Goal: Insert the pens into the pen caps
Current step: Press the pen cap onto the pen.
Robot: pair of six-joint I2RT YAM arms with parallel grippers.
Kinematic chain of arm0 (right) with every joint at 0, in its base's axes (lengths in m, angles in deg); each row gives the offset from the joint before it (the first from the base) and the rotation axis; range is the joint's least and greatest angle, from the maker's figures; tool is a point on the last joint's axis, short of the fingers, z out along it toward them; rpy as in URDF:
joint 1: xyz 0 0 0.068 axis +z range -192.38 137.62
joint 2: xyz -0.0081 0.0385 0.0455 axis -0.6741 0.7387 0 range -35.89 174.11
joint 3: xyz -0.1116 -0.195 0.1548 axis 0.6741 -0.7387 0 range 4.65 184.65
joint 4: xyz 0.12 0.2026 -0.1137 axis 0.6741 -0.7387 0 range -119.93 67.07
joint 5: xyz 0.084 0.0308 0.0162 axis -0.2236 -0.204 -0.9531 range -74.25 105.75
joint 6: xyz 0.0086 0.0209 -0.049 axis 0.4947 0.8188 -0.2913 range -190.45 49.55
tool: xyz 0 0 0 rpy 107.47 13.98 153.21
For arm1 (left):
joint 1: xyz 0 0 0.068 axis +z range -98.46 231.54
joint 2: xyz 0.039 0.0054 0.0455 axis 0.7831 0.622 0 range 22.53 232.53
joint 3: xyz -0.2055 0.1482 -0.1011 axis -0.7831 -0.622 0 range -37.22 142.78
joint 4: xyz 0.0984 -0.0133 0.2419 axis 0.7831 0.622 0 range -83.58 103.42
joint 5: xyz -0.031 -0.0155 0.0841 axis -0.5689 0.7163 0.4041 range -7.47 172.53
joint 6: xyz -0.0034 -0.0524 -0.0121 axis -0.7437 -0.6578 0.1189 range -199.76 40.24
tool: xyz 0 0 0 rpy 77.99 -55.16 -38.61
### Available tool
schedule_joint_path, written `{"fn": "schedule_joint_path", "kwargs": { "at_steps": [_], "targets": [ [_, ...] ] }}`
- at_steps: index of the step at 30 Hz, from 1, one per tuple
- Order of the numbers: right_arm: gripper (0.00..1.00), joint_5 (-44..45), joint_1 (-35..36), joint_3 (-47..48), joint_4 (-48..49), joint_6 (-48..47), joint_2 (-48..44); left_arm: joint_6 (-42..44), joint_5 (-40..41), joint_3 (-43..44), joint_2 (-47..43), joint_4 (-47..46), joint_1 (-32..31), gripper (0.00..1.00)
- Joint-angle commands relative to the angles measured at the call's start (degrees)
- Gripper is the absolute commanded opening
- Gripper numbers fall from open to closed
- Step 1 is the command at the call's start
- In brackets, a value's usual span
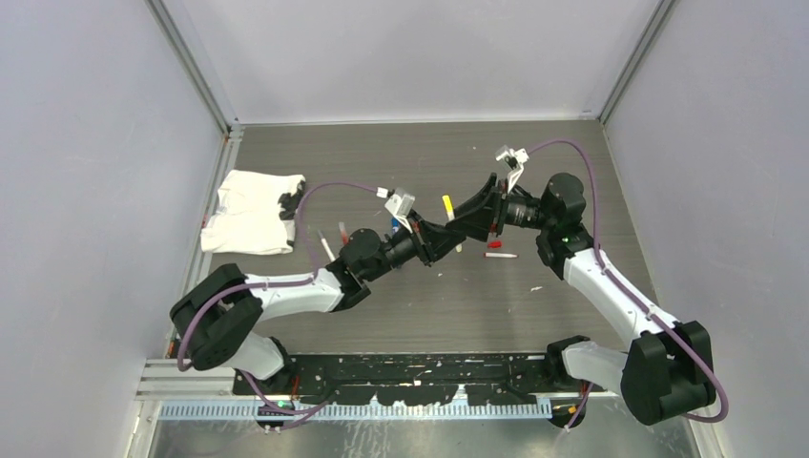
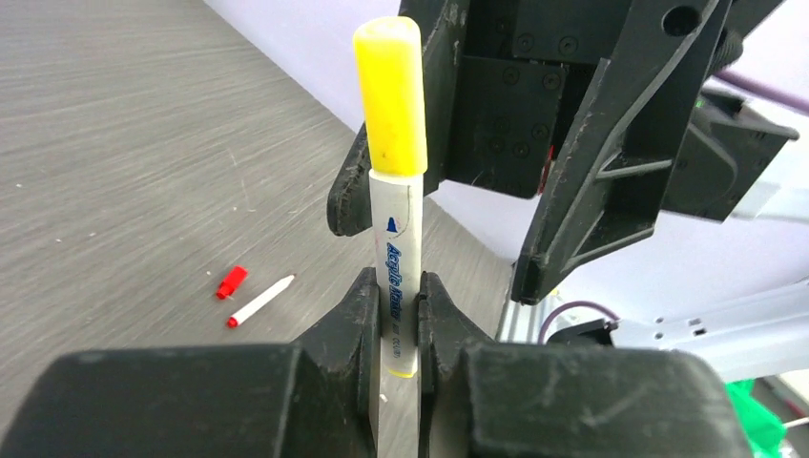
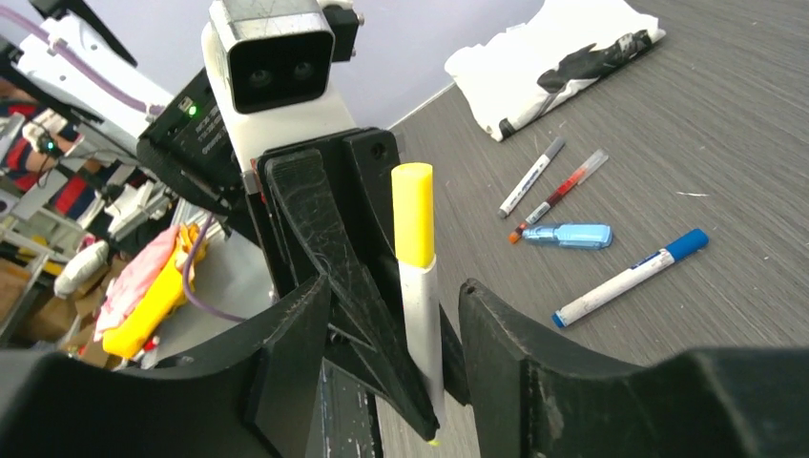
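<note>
The left claw (image 2: pixel 399 298) clamps the white-barrelled marker pen (image 2: pixel 395 250) below its yellow plastic cap (image 2: pixel 390 95); the right claw (image 3: pixel 399 320), parted and empty around it, may snag that cap loose.

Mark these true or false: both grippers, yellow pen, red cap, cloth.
1. The left gripper is shut on the yellow pen. True.
2. The right gripper clamps that pen too. False: its jaws stand open, one on either side, clear of it.
3. The yellow pen is uncapped. False: a yellow cap sits on its upper end.
4. A red cap lies on the table beside a red-tipped pen. True.
5. The blue-ended pen lies on the white cloth. False: it lies on bare table, apart from the cloth.
</note>
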Motion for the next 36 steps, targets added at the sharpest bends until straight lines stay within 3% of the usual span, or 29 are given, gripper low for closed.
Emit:
{"fn": "schedule_joint_path", "kwargs": {
  "at_steps": [1, 5, 8, 10, 14, 20, 27, 36],
  "targets": [
    [0.6, -5.6, -0.5, 4.2, -5.6, -7.2, -2.1, 8.1, -2.1, -1.6, -3.3, 0.7, 0.3, 0.01],
    [0.62, -7.7, -0.6, 7.8, -21.8, -20.3, -2.3, 11.4, -2.1, -3.3, -4.8, 1.3, 0.3, 0.01],
    [0.63, -7.4, -0.6, 14.0, -46.6, -42.5, -2.2, 14.3, -3.4, -4.4, -6.3, 1.6, 0.3, 0.01],
    [0.64, -7.1, -0.7, 17.8, -57.9, -52.8, -2.3, 15.9, -4.8, -4.8, -7.4, 3.0, 0.3, 0.0],
    [0.65, -10.4, -2.6, 22.6, -67.5, -59.2, -2.8, 18.3, -8.6, -5.5, -9.5, 6.8, 0.3, 0.01],
    [0.65, -14.5, -2.5, 23.1, -62.5, -47.1, -0.9, 20.0, -14.3, -6.5, -12.2, 11.9, 0.4, 0.01],
    [0.64, -9.3, 2.4, 21.9, -50.4, -31.8, 0.6, 19.8, -18.6, -4.9, -10.7, 13.8, 0.4, 0.0],
    [0.54, -5.0, 5.1, 21.6, -51.2, -32.5, 2.6, 18.0, -20.1, -3.8, -9.1, 12.8, 0.4, 0.01]
  ]
}}
